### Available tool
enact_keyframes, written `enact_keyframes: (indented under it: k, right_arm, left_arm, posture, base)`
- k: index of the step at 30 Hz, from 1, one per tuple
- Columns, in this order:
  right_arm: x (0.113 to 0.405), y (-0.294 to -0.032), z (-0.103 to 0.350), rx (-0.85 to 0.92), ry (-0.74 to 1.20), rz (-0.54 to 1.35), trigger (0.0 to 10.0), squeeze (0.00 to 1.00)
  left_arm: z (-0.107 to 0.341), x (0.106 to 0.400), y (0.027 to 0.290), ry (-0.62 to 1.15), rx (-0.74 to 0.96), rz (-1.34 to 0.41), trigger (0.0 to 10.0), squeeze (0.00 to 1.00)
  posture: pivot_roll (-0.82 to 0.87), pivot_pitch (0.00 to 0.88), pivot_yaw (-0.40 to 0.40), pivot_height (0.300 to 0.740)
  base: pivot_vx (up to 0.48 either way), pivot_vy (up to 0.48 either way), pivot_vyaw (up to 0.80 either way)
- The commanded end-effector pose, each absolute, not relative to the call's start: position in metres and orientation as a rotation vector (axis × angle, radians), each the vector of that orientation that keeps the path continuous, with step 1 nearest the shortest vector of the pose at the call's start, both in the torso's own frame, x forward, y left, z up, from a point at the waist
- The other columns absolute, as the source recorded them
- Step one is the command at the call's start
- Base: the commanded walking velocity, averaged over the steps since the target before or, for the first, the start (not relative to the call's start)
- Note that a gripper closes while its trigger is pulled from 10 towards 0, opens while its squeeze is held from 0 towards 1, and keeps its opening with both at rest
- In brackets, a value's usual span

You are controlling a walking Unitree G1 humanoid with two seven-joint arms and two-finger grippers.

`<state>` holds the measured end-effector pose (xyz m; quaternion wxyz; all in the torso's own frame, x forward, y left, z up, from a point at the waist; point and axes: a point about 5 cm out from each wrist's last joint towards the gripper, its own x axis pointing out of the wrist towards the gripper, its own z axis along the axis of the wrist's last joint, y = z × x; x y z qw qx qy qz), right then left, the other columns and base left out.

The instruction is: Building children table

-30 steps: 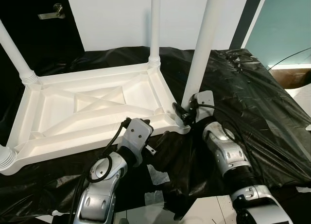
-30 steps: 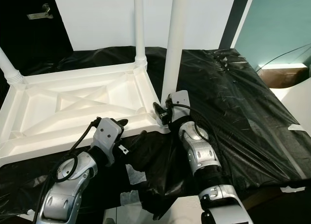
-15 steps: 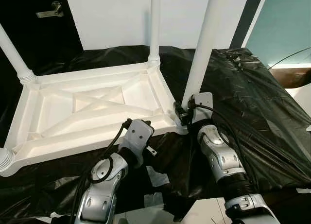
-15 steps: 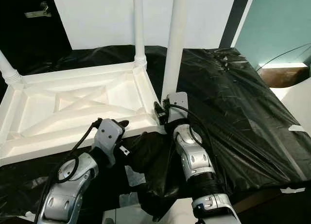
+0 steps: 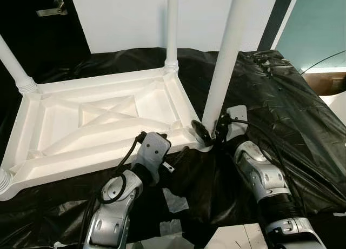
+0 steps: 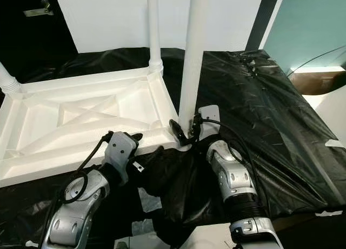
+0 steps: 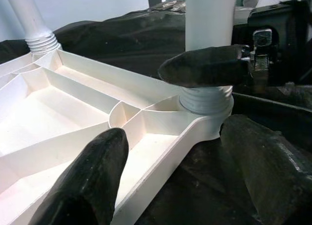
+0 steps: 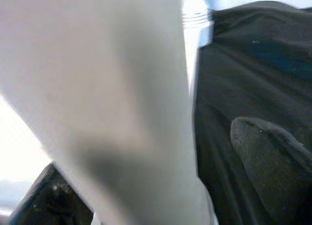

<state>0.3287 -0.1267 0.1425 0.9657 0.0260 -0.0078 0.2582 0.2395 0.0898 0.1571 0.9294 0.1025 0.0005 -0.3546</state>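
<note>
The white tabletop (image 5: 102,125) lies upside down on black sheeting (image 5: 281,98), ribs up, with legs standing at its corners. The near-right leg (image 5: 224,60) rises from its threaded socket at the tabletop's near right corner. The right gripper (image 5: 210,134) is at that leg's base, one black finger on each side of it; the eye views do not settle whether the fingers press the leg. Its wrist view shows the leg (image 8: 112,103) blurred and very close between two fingertips (image 8: 270,152), with a gap on one side. The left gripper (image 7: 175,152) sits at the tabletop's near edge, beside the same corner, fingers spread wide with the edge between them. Its wrist view shows the socket threads (image 7: 204,98) and a right finger lying across the leg. Behind the tabletop are a white wall (image 5: 130,17) and a dark door with handle (image 5: 50,10).
</note>
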Motion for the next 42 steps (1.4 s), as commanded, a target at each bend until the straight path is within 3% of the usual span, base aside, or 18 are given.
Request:
enact_keyframes:
  k: [1,3,12,13,14,15,26,27,30,31,42]
  right_arm:
    - [0.334,-0.129,0.149,0.025,-0.038,0.595,10.0,0.00]
    - [0.342,-0.127,0.155,-0.042,-0.046,0.714,10.0,0.00]
    - [0.354,-0.117,0.162,-0.129,-0.050,0.850,10.0,0.00]
    - [0.356,-0.119,0.161,-0.147,-0.038,0.848,4.7,0.00]
    - [0.356,-0.119,0.161,-0.147,-0.038,0.848,4.7,0.00]
    - [0.357,-0.122,0.159,-0.167,-0.025,0.849,0.0,0.00]
    - [0.356,-0.135,0.151,-0.149,0.010,0.844,0.0,0.00]
    - [0.356,-0.136,0.150,-0.135,0.011,0.830,0.4,0.00]
    - [0.356,-0.137,0.150,-0.127,0.013,0.821,0.4,0.00]
    - [0.355,-0.137,0.149,-0.118,0.014,0.801,10.0,0.00]
    - [0.347,-0.130,0.147,-0.073,-0.007,0.650,10.0,0.00]
  left_arm:
    - [0.159,0.242,0.095,-0.009,0.219,-0.610,10.0,0.00]
    - [0.160,0.243,0.096,-0.013,0.227,-0.614,10.0,0.00]
    - [0.164,0.245,0.101,-0.023,0.246,-0.619,10.0,0.00]
    - [0.165,0.244,0.102,-0.025,0.249,-0.617,10.0,0.00]
    - [0.165,0.244,0.102,-0.025,0.249,-0.617,10.0,0.00]
    - [0.166,0.243,0.103,-0.025,0.251,-0.611,10.0,0.00]
    - [0.164,0.243,0.098,-0.022,0.238,-0.606,10.0,0.00]
    - [0.164,0.244,0.097,-0.023,0.238,-0.608,10.0,0.00]
    - [0.164,0.244,0.096,-0.023,0.238,-0.609,10.0,0.00]
    - [0.165,0.244,0.097,-0.024,0.237,-0.608,10.0,0.00]
    - [0.164,0.245,0.098,-0.020,0.243,-0.607,10.0,0.00]
  posture:
    - [0.14,0.036,-0.033,0.740]
    - [0.14,0.036,-0.029,0.740]
    - [0.19,0.036,-0.004,0.740]
    - [0.19,0.036,-0.004,0.740]
    - [0.19,0.036,-0.004,0.740]
    - [0.20,0.040,-0.016,0.740]
    - [0.18,0.055,-0.026,0.740]
    - [0.18,0.055,-0.028,0.740]
    - [0.18,0.055,-0.029,0.740]
    - [0.18,0.056,-0.036,0.740]
    - [0.14,0.068,-0.034,0.740]
  base:
    - [0.000,0.000,0.00]
    - [0.000,0.000,0.00]
    - [0.000,0.000,0.00]
    - [0.000,0.000,0.00]
    - [0.000,0.000,0.00]
    - [0.000,0.000,0.00]
    - [0.000,0.000,0.00]
    - [0.000,0.000,0.00]
    - [0.000,0.000,0.00]
    - [0.000,0.000,0.00]
    - [0.000,0.000,0.00]
